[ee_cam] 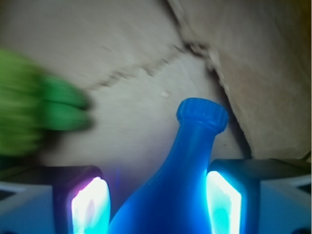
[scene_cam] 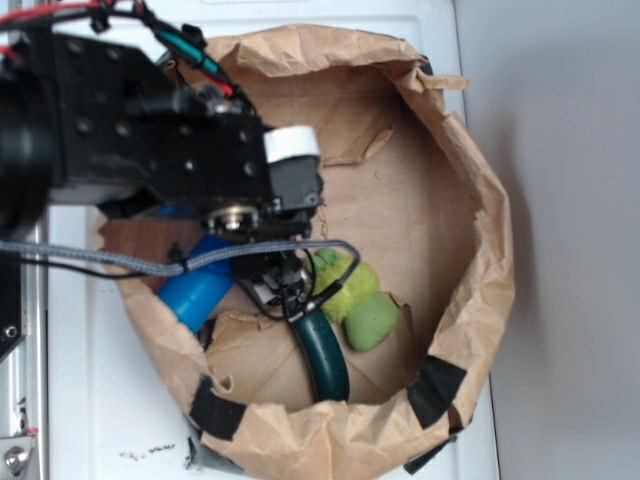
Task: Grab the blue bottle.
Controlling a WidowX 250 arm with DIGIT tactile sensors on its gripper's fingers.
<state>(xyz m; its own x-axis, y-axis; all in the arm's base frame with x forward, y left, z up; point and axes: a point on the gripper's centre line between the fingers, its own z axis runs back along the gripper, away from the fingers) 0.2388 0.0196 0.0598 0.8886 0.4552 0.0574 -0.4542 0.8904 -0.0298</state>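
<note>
Wrist view: our claw (ee_cam: 156, 204) straddles the blue bottle (ee_cam: 178, 185), jaws unclenched; slick, light plastic, so we'd squeeze the wide body.

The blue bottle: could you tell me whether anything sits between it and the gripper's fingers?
Nothing visible does. In the wrist view the blue bottle already lies between the two fingers of the gripper, its neck pointing away. The green plush toy sits off to the left, outside the fingers. Whether they touch the bottle is unclear.
</note>
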